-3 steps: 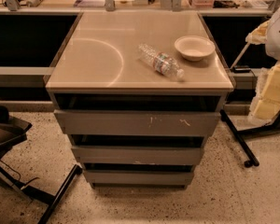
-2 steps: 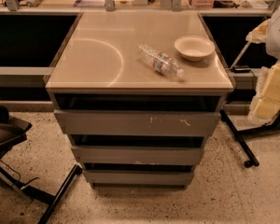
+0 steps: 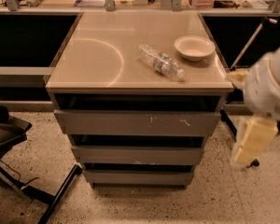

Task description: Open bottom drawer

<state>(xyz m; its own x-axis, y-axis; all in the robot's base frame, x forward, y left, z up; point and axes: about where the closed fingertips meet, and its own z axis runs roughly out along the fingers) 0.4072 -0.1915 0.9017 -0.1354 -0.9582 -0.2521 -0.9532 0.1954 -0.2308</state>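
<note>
Now the gripper is seen shifted lower, closer to the cabinet's right side. It is fully open. The bottom drawer is unchanged.

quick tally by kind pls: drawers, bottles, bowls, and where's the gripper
drawers: 3 (top drawer, middle drawer, bottom drawer)
plastic bottle: 1
bowl: 1
total: 5
The gripper hangs to the right of the drawers, apart from them.
</note>
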